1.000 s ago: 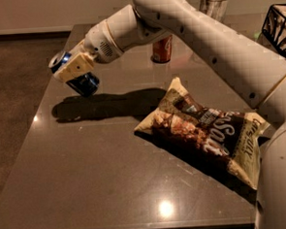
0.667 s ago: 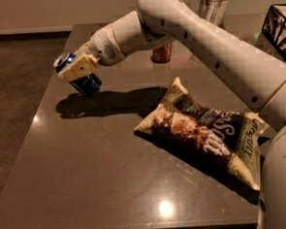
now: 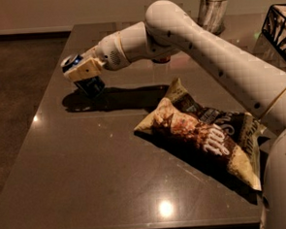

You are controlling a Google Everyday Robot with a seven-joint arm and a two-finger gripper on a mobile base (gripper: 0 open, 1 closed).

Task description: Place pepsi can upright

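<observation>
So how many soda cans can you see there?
2. The pepsi can is held in the gripper, low over the table at the view's left. A red can sits farther back, mostly hidden behind the arm; others could be hidden too.

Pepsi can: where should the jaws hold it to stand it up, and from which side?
Mid-body, across the round wall, as the gripper holds the pepsi can now, reaching in from the picture's right. The can is tilted close to the table; both ends stick out past the jaws, so the lower end should sit flat once rotated upright.
</observation>
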